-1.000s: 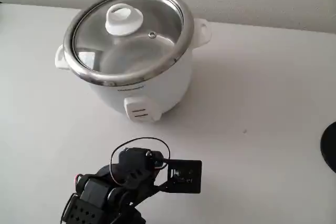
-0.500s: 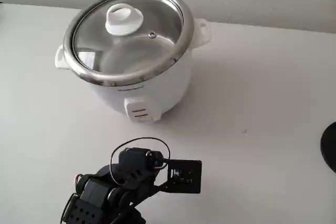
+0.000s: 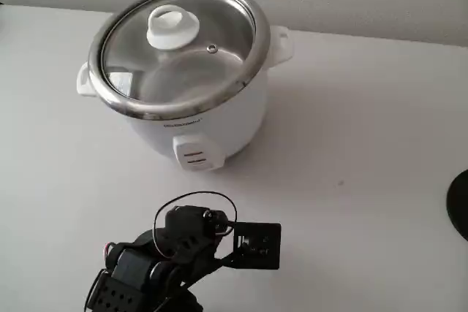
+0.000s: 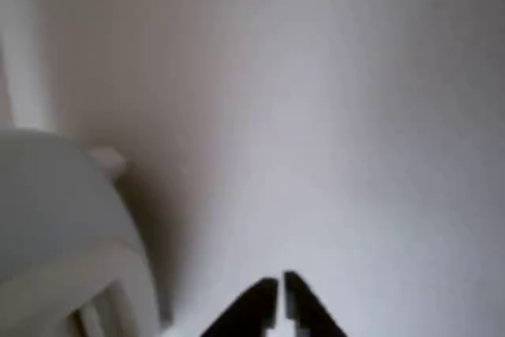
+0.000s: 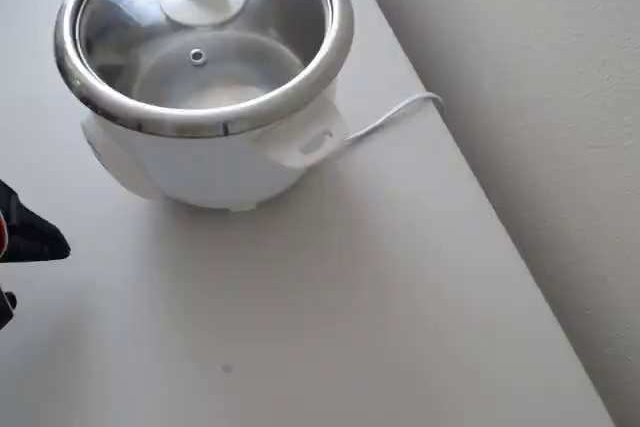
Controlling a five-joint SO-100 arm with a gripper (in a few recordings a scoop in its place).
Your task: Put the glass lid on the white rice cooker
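At the bottom of the fixed view, nearest the camera, the black arm sits folded low, and in the wrist view its gripper (image 4: 278, 293) shows two dark fingertips pressed together on nothing, over the bare white table (image 3: 365, 180). Farther up, in the upper left of the fixed view, stands one squat round white rice cooker (image 3: 212, 126) with a steel rim and front switch panel. One round clear glass lid (image 3: 175, 52) with a metal rim and white knob sits level on it, rim on rim. Judging by that, placing looks finished and the arm is clear; the next move calls for nothing beyond resting.
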